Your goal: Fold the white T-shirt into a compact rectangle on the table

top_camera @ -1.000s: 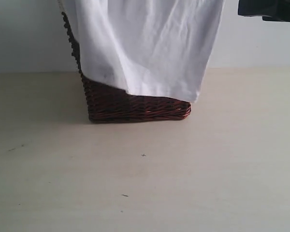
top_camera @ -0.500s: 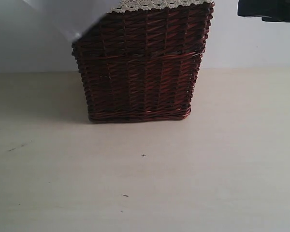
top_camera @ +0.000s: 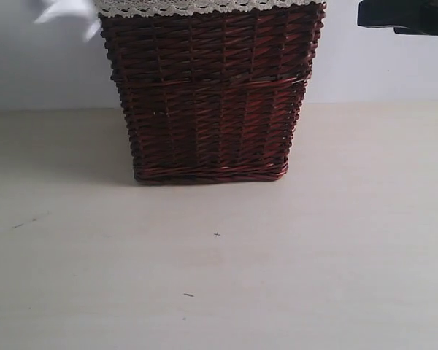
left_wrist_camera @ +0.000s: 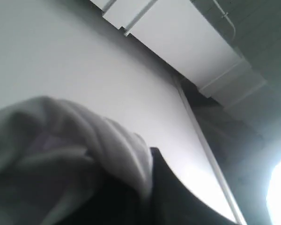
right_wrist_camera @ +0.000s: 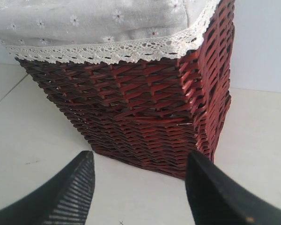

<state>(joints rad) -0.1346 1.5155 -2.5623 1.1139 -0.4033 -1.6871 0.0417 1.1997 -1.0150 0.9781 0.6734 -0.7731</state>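
Observation:
Only a small corner of the white T-shirt (top_camera: 62, 11) shows at the top left edge of the exterior view, high above the table (top_camera: 219, 277). In the left wrist view a bunched wad of the white T-shirt (left_wrist_camera: 70, 140) is pinched in my left gripper (left_wrist_camera: 145, 173), which is shut on it and faces a white wall and ceiling. One dark finger (left_wrist_camera: 178, 197) shows beside the cloth; the other is hidden under it. My right gripper (right_wrist_camera: 139, 159) hangs open and empty above the table (right_wrist_camera: 28, 140), in front of the basket. Part of the right arm (top_camera: 405, 16) shows at the top right.
A tall dark red wicker basket (top_camera: 208, 95) with a white lace-trimmed liner (right_wrist_camera: 107, 49) stands at the back middle of the table, against a white wall (top_camera: 29, 65). A few tiny dark specks (top_camera: 217, 234) mark the pale table surface in front of it.
The white T-shirt, which hung over the basket's front a second ago, has gone up and to the left almost out of the exterior view. The basket's front is now uncovered.

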